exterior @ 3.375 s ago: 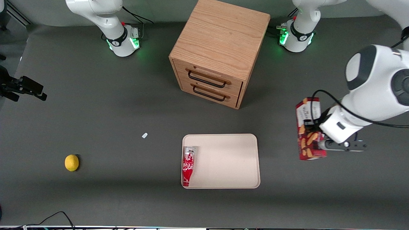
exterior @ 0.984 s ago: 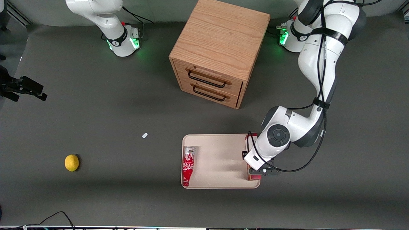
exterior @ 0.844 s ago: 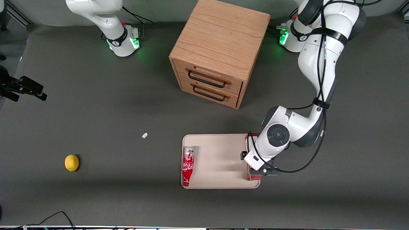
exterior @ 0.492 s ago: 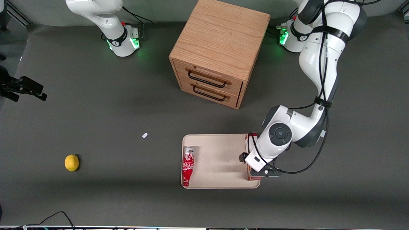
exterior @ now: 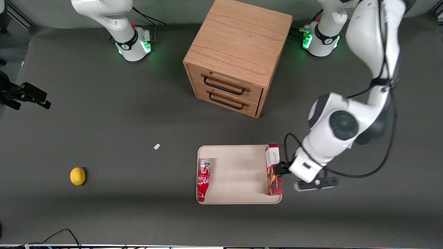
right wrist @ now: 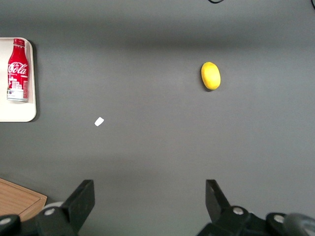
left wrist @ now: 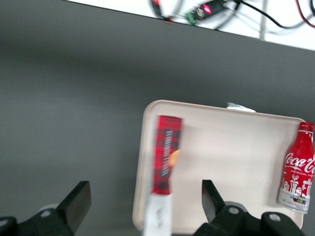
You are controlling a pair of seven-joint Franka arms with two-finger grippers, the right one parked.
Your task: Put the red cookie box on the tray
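Observation:
The red cookie box [exterior: 273,169] stands on its long narrow edge on the beige tray [exterior: 238,162], along the tray's rim at the working arm's end. In the left wrist view the box [left wrist: 166,157] shows as a slim red strip on the tray [left wrist: 221,162], with nothing touching it. My left gripper [exterior: 282,168] hangs above and just beside the box, toward the working arm's end. It is open [left wrist: 145,192], its two black fingers wide apart and nothing between them.
A red cola can [exterior: 204,180] lies on the tray at its parked-arm end. The wooden two-drawer cabinet [exterior: 235,55] stands farther from the front camera. A lemon [exterior: 77,176] and a small white scrap [exterior: 156,146] lie toward the parked arm's end.
The gripper carried the box onto the tray, let go of it, then rose and drew back toward the working arm's end. The box stays standing on the tray.

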